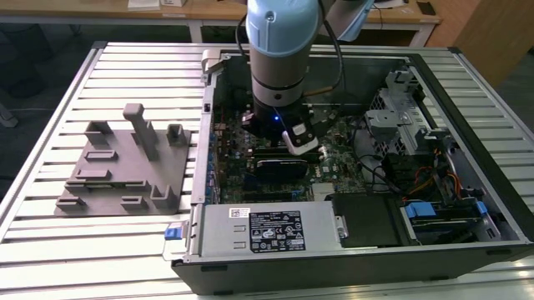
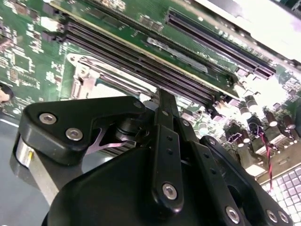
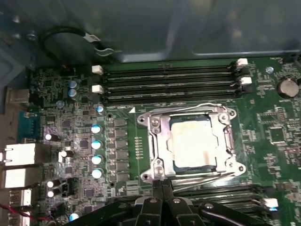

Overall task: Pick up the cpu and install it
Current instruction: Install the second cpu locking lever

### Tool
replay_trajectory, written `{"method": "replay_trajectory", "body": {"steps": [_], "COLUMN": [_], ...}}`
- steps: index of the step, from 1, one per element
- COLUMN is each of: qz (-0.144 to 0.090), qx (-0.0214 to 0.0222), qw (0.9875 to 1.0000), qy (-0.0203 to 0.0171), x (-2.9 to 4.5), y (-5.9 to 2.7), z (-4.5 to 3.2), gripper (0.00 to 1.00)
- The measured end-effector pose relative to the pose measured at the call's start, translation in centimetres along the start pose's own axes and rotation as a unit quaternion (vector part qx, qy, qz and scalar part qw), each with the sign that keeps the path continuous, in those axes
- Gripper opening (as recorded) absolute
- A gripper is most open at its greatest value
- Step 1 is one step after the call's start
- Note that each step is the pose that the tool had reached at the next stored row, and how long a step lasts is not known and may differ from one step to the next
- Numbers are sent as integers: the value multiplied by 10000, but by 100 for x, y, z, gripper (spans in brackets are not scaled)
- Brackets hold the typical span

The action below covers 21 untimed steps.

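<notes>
The cpu (image 3: 195,143), a flat square chip with a pale silvery top, lies flat inside the metal socket frame (image 3: 157,141) on the green motherboard (image 3: 122,122) in the first wrist view. My gripper (image 3: 162,187) hovers at the socket's near edge, just off the chip, with its two black fingers pressed together and nothing between them. In the second wrist view the gripper (image 2: 165,106) points down at the board beside the long memory slots (image 2: 141,61). In the exterior view my arm's wrist (image 1: 276,119) reaches down into the open computer case (image 1: 467,81).
Memory slots (image 3: 169,80) run along the socket's far side, and capacitors (image 3: 96,143) stand beside it. A grey plastic fixture (image 1: 125,165) sits on the slatted table at the exterior view's left. The power supply (image 1: 267,228), drive cage (image 1: 401,119) and cables (image 1: 434,181) crowd the case.
</notes>
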<state>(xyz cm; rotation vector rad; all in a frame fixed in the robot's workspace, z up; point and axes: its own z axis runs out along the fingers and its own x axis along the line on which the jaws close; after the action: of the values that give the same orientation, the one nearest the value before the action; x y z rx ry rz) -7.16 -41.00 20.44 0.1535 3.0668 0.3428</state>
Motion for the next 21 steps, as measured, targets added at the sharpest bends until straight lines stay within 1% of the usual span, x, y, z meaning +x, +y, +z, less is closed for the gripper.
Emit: {"method": "replay_trajectory", "body": {"steps": [2, 7, 8, 9, 12, 13, 14, 18, 19, 21], "qz": [1, 2, 3, 5, 14, 16, 17, 18, 19, 22], "qx": [-16, -43, -55, -83, -217, -252, -267, -290, -304, -347], "qw": [10000, 10000, 10000, 10000, 9998, 9997, 9996, 9996, 9995, 9994], "qy": [2, 4, 6, 8, 21, 24, 26, 28, 30, 33], "x": [18, 13, 13, 16, 42, 53, 65, 83, 83, 84], "y": [-8, -66, -74, -76, -82, -84, -87, -97, -97, -96], "z": [9, 7, 7, 8, 17, 21, 28, 60, 63, 72], "gripper": [11, 11, 11, 11, 11, 11, 11, 11, 11, 11]}}
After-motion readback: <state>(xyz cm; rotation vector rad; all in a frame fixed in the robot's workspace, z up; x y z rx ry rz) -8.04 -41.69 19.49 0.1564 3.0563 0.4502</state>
